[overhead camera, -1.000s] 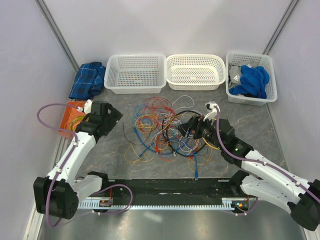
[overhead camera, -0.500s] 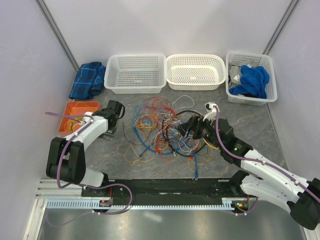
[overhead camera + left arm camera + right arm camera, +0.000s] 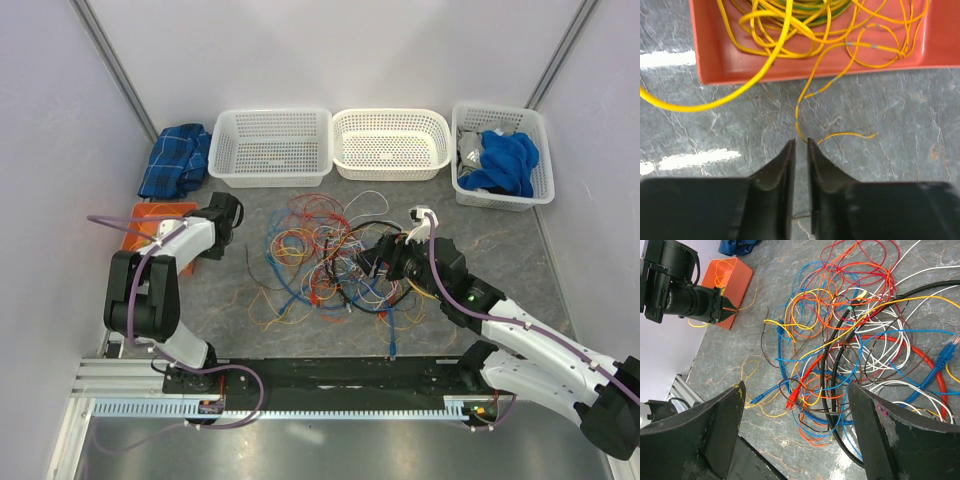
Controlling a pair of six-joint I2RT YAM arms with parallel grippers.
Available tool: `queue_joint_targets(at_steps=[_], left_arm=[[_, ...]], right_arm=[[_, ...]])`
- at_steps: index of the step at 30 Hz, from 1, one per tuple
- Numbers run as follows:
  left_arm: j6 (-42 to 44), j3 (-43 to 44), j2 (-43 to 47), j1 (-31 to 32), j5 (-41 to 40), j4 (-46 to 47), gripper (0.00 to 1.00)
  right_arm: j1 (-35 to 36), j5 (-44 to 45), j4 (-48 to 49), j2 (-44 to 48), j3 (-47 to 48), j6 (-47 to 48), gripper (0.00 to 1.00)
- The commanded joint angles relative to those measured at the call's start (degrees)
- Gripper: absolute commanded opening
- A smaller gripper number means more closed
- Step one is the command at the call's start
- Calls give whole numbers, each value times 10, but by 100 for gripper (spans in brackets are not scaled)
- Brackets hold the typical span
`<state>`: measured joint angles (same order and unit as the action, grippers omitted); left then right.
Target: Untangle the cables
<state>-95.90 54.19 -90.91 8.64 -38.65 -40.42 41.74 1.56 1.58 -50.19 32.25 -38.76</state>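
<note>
Far left, the orange tray (image 3: 715,75) holds sorted yellow wires (image 3: 790,20), so the left gripper (image 3: 800,145), jaws nearly closed on nothing certain, likely just dropped one there. The cables (image 3: 340,262) lie jumbled mid-table. The right gripper (image 3: 795,405) hangs wide open above them; their crossings are unreadable.

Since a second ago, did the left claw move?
Yes. The left claw swung down, toward the orange tray.

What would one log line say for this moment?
left gripper: nearly shut on yellow wire beside orange tray | right gripper: open above cables
</note>
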Motion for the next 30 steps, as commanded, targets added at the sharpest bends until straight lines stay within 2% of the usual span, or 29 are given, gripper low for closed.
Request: queue_joint_targets(at_steps=[1, 8, 11, 14, 17, 25, 28, 30], left_arm=[[3, 28, -8, -6, -48, -6, 12], [40, 11, 53, -8, -58, -6, 2], [70, 3, 93, -7, -39, -1, 5], [77, -13, 113, -7, -3, 11, 51], [82, -34, 112, -6, 20, 31, 62], [61, -45, 61, -6, 23, 36, 66], [47, -44, 40, -6, 17, 45, 63], [41, -41, 26, -7, 4, 50, 55]], right_arm=[[-1, 11, 4, 2, 0, 11, 91], [-1, 8, 5, 4, -7, 9, 91], [-1, 5, 17, 2, -12, 3, 91], [-1, -9, 35, -7, -16, -6, 91], [0, -14, 40, -12, -17, -10, 91], [0, -2, 28, 12, -25, -3, 91], [0, -2, 26, 11, -25, -1, 91], [0, -2, 24, 7, -25, 0, 91]])
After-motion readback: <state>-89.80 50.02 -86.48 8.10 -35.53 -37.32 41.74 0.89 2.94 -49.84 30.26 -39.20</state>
